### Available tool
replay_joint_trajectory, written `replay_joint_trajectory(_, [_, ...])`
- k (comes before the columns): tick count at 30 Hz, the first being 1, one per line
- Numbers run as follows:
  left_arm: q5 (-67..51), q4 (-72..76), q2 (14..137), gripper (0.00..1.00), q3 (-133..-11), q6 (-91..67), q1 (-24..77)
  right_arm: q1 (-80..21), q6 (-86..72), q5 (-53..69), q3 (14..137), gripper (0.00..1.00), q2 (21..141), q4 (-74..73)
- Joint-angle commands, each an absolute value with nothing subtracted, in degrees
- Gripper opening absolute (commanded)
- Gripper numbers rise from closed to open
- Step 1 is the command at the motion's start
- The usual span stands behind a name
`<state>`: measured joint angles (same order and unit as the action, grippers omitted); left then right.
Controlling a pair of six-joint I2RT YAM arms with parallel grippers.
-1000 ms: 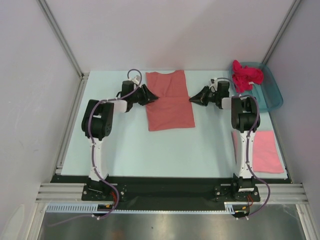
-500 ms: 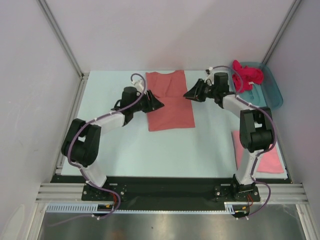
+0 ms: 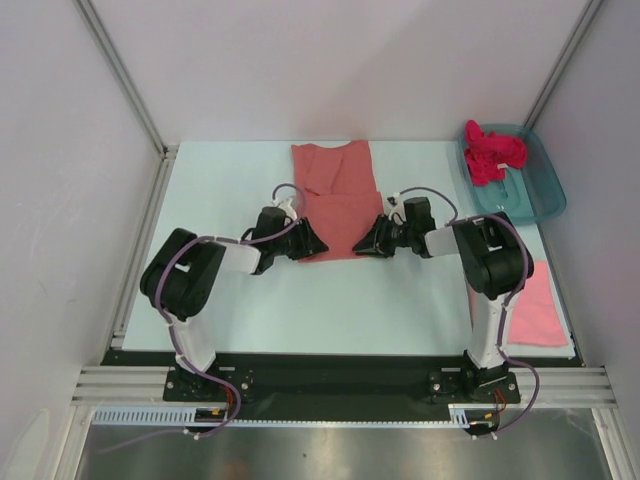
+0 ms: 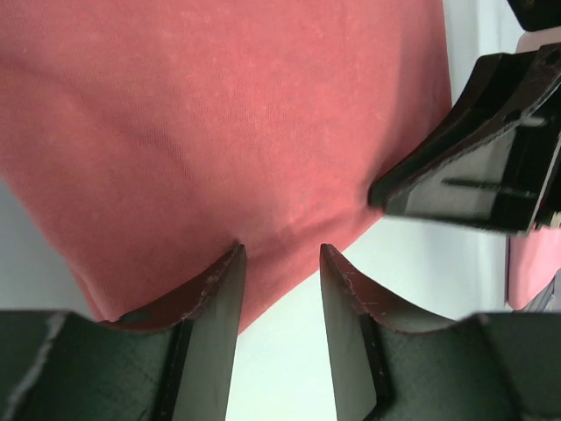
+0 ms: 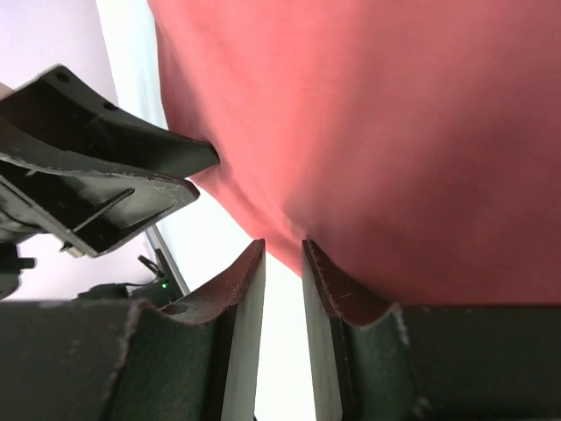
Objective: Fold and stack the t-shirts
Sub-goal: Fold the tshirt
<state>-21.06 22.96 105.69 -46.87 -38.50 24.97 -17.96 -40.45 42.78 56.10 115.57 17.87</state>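
Note:
The salmon-coral t-shirt [image 3: 338,205] lies flat at the centre back of the table, partly folded. My left gripper [image 3: 314,243] is at its near left corner. In the left wrist view its jaws [image 4: 280,254] stand apart, with the shirt's hem [image 4: 263,158] across the tips. My right gripper [image 3: 364,243] is at the near right corner. Its jaws [image 5: 282,248] are a little apart, with the puckered hem [image 5: 394,149] across the tips. The magenta t-shirt [image 3: 492,152] lies crumpled in the tub. The lighter pink t-shirt [image 3: 537,310] lies folded at the near right.
The teal plastic tub [image 3: 540,195] stands at the back right corner. The two grippers face each other a short way apart. The right gripper's finger [image 4: 473,167] shows in the left wrist view, and the left gripper's finger [image 5: 96,167] shows in the right wrist view.
Both grippers have moved from the shirt's sides near its middle towards me, down to its near hem, and closer together. The shirts have stayed where they were.

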Motion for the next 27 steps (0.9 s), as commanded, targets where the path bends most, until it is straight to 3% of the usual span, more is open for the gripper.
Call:
replay_joint_trajectory(1, [-18.10,22.23,104.24,0.46,-42.90,-35.16,23.82,-14.42,-37.36,41.22,51.86,0.29,113.91,19.26])
replay_joint_trajectory(7, [-20.03,21.45,97.39,0.48,-42.01,-33.31,22.68,-10.37,-32.96,41.92,47.37,0.30,105.83,14.86])
replay_joint_trajectory(12, [-25.56,24.16,98.78,0.50,-48.94,-34.45,19.96,-9.41,-33.48,42.63,48.51,0.30,100.38,13.27])
replay_joint_trajectory(18, [-33.31,37.69,113.89,0.49,-63.79,-47.97,15.74,-7.39,-32.87,43.06,53.43,0.32,99.05,10.99])
replay_joint_trajectory(22, [-30.33,36.15,123.72,0.49,-76.07,-50.19,15.64,-5.45,-33.83,44.64,53.53,0.33,100.72,12.04])
replay_joint_trajectory(27, [-23.39,37.71,129.45,0.49,-80.06,-52.99,14.94,-5.19,-34.98,45.96,52.21,0.34,100.28,14.59])
